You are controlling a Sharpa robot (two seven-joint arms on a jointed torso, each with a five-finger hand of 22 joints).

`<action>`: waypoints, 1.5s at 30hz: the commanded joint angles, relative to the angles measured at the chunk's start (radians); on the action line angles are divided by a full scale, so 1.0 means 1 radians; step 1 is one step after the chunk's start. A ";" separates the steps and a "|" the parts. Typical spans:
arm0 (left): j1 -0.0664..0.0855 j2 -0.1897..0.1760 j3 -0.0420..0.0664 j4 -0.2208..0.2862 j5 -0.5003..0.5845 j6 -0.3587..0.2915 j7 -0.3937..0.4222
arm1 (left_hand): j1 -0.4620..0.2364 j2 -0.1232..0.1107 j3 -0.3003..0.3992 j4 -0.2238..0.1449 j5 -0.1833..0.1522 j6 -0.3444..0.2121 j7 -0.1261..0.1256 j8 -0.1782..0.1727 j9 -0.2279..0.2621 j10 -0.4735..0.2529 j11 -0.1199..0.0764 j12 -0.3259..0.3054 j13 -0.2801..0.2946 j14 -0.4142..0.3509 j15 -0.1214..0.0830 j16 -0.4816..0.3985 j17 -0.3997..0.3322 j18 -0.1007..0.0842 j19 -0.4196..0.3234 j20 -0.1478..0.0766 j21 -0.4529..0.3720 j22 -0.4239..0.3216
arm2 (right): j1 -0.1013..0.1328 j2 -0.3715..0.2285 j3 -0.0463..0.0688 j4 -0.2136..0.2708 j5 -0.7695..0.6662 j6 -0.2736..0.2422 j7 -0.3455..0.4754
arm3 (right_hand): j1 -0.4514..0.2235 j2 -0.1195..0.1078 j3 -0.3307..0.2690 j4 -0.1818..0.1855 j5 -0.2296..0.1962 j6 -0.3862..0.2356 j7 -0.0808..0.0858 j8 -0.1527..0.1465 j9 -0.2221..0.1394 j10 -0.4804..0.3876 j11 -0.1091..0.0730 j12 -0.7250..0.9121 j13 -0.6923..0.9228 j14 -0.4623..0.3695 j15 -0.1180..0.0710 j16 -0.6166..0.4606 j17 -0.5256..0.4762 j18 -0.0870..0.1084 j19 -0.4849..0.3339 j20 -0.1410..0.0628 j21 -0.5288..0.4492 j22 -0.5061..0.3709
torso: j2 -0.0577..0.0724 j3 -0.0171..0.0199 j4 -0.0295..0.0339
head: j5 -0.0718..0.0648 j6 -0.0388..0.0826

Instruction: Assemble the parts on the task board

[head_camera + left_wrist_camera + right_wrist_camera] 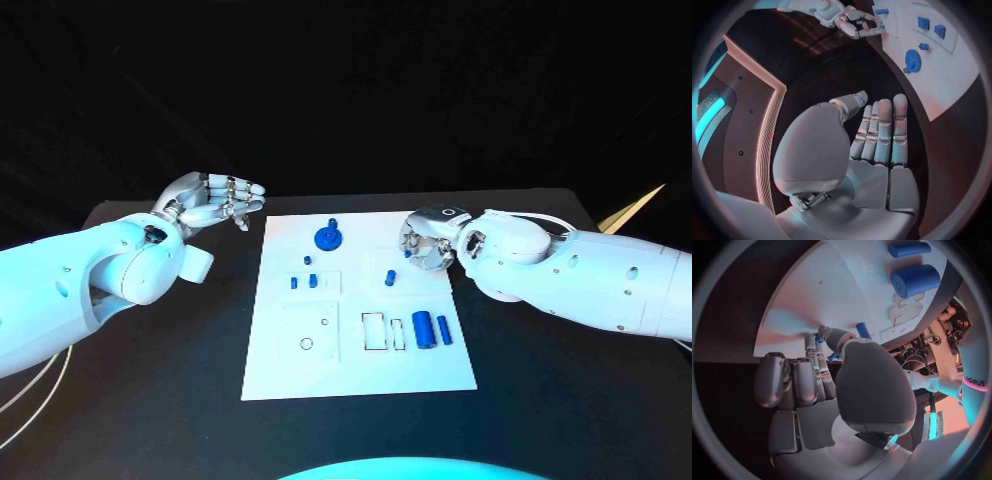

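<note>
The white task board (361, 330) lies in the middle of the table. A blue gear (330, 238) sits near its far edge, with small blue pieces (307, 262) below it. A blue peg (389, 278) stands right of centre, and two blue cylinders (423, 329) lie at the near right. My right hand (428, 245) hovers at the board's right edge just beyond the peg (862, 330), fingers curled. Its thumb hides whether anything is pinched. My left hand (216, 200) is raised off the board's far left corner, its fingers (882, 130) straight and empty.
Black table (173, 400) surrounds the board on all sides. Empty outlined slots (374, 330) and a small ring mark (307, 343) show on the board's near half. Cables (29, 390) hang by my left arm.
</note>
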 commanded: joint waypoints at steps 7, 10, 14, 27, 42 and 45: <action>0.001 -0.003 0.001 0.005 0.001 0.002 -0.004 | -0.014 0.000 -0.003 0.004 0.017 0.008 0.004 -0.006 -0.004 0.011 -0.001 0.015 -0.007 -0.001 0.000 -0.013 -0.012 0.007 0.001 -0.005 -0.015 -0.012 | -0.010 0.013 -0.002 -0.015 0.000 0.002 -0.009 | -0.014 0.034 0.061 -0.005 -0.003 0.020 0.002 0.012 0.017 0.030 -0.014 -0.021 0.006 0.064 -0.006 0.022 0.021 -0.029 0.020 -0.003 0.035 0.030 | 0.000 0.0003 0.0000 | -0.001 -0.002; 0.001 -0.004 0.001 0.006 0.002 0.003 -0.006 | -0.014 0.000 -0.003 0.004 0.017 0.008 0.004 -0.006 -0.004 0.011 -0.001 0.015 -0.007 -0.001 0.000 -0.013 -0.012 0.007 0.001 -0.005 -0.015 -0.012 | -0.011 0.016 -0.002 -0.017 0.000 0.001 -0.012 | -0.018 0.045 0.064 -0.006 -0.004 0.028 -0.001 0.018 0.023 0.040 -0.017 -0.021 0.009 0.064 -0.009 0.029 0.023 -0.032 0.023 -0.005 0.051 0.045 | 0.000 -0.0001 -0.0004 | -0.001 -0.003; 0.001 -0.005 0.001 0.007 0.002 0.004 -0.008 | -0.014 0.000 -0.003 0.004 0.017 0.008 0.004 -0.006 -0.004 0.011 -0.001 0.015 -0.007 -0.001 0.000 -0.013 -0.012 0.007 0.001 -0.005 -0.015 -0.012 | -0.013 0.020 -0.002 -0.020 -0.005 0.001 -0.023 | -0.025 0.069 0.066 -0.004 -0.004 0.041 -0.008 0.028 0.033 0.056 -0.024 -0.021 0.014 0.064 -0.014 0.038 0.025 -0.035 0.027 -0.007 0.068 0.063 | 0.000 -0.0004 -0.0001 | -0.003 -0.004; 0.001 -0.008 0.001 0.009 -0.001 0.011 -0.015 | -0.014 0.000 -0.003 0.004 0.018 0.007 0.004 -0.006 -0.005 0.009 0.000 0.015 -0.007 -0.001 0.001 -0.013 -0.013 0.006 0.001 -0.005 -0.016 -0.012 | -0.020 0.028 -0.003 -0.023 -0.055 0.040 -0.050 | -0.013 0.101 0.083 -0.034 -0.003 0.057 -0.018 0.056 0.061 0.087 -0.036 -0.022 0.025 0.061 -0.025 0.046 0.020 -0.042 0.036 -0.014 0.107 0.102 | -0.001 -0.0008 -0.0008 | -0.003 -0.010; 0.000 -0.012 0.001 0.015 -0.011 0.020 -0.023 | -0.011 0.000 -0.004 0.002 0.018 0.007 0.006 -0.006 -0.004 -0.001 0.002 0.014 -0.008 -0.004 0.002 -0.015 -0.016 0.006 0.000 -0.004 -0.018 -0.014 | -0.024 0.020 -0.004 0.008 -0.107 -0.056 -0.061 | -0.013 0.102 0.089 -0.057 -0.003 0.068 -0.023 0.071 0.077 0.108 -0.042 -0.021 0.033 0.059 -0.030 0.047 0.013 -0.050 0.047 -0.018 0.142 0.135 | -0.001 -0.0005 -0.0012 | -0.008 -0.007; 0.000 -0.012 0.001 0.015 -0.012 0.020 -0.022 | -0.011 0.000 -0.004 0.002 0.018 0.007 0.006 -0.006 -0.004 -0.001 0.002 0.014 -0.008 -0.004 0.002 -0.015 -0.016 0.006 0.000 -0.004 -0.018 -0.014 | -0.024 0.014 -0.004 0.017 -0.108 -0.085 -0.059 | -0.014 0.102 0.090 -0.057 -0.003 0.068 -0.023 0.071 0.078 0.109 -0.042 -0.021 0.033 0.059 -0.030 0.047 0.013 -0.050 0.047 -0.019 0.143 0.137 | -0.001 -0.0005 -0.0013 | -0.009 -0.005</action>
